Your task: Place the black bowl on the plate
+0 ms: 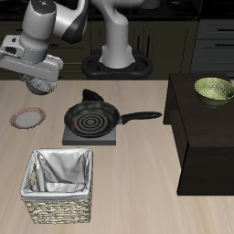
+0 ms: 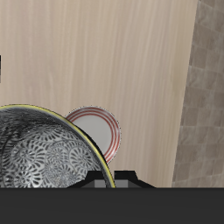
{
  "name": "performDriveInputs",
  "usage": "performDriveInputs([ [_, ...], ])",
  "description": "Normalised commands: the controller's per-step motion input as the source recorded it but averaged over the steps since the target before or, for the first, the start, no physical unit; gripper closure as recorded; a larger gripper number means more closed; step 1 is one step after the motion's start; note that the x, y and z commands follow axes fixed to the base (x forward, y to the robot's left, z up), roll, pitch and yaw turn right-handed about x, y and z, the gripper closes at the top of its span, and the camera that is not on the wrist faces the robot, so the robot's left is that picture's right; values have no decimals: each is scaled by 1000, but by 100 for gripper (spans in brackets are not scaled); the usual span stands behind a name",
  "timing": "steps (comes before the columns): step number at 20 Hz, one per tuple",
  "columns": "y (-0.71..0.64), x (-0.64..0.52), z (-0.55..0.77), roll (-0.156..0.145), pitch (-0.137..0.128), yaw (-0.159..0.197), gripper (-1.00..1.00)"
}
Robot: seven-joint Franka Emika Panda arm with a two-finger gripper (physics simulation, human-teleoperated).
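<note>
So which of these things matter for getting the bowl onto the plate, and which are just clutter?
Job:
black bowl, hanging in the gripper
plate, partly under the bowl in the wrist view

Clutter:
frying pan on the stove burner
wicker basket
olive-green bowl on the dark cabinet

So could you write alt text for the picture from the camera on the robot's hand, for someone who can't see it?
A small round black bowl with a speckled silver-grey inside fills the close foreground, carried above a pale wooden table. Just beyond its rim, a small flat plate with a reddish-pink rim and pale grey centre lies on the table, partly hidden by the bowl.
</note>
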Motion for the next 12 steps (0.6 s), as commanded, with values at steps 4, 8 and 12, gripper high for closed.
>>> performDriveInputs([
  [4,-2,-6,-163,-13,-14,29,100],
  [8,-30,100,-268,-7,32,23,100],
  [12,-73,143,-285,-15,71,-12,100],
])
